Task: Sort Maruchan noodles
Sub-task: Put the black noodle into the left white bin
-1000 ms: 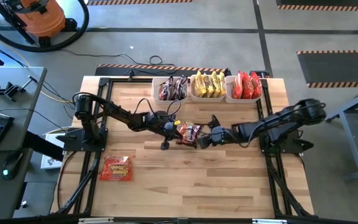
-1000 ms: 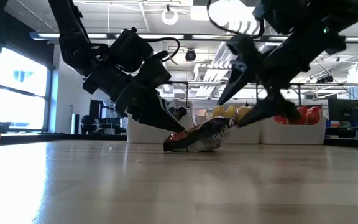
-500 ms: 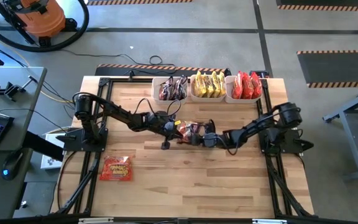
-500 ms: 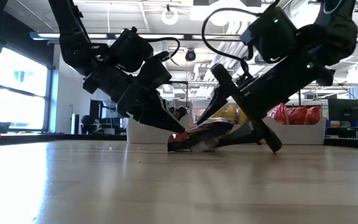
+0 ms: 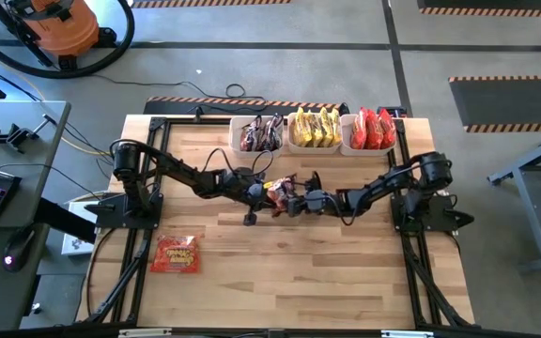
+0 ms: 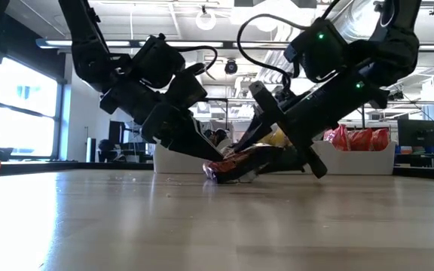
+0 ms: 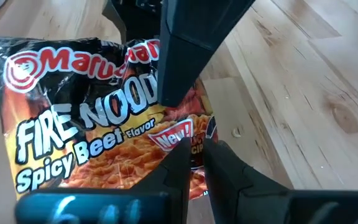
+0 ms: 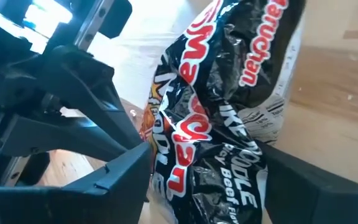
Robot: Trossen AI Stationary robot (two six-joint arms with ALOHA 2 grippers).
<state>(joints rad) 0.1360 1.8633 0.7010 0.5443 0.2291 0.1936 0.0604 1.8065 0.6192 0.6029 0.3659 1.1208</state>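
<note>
Moved: right end effector (image 5: 299, 195) has advanced, fingers apart, straddling the dark Fire Noodle packet (image 5: 282, 196) mid-surface. Left end effector (image 5: 265, 197) stays clamped on its corner. Advice: close squarely on the packet body before left releases.

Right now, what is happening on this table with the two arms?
Both arms meet at mid-table over a dark noodle packet. The left gripper is shut on one edge of it; the right gripper is open, a finger on each side of the packet. Three white bins at the far edge hold sorted packets. One red packet lies alone near the front.
</note>
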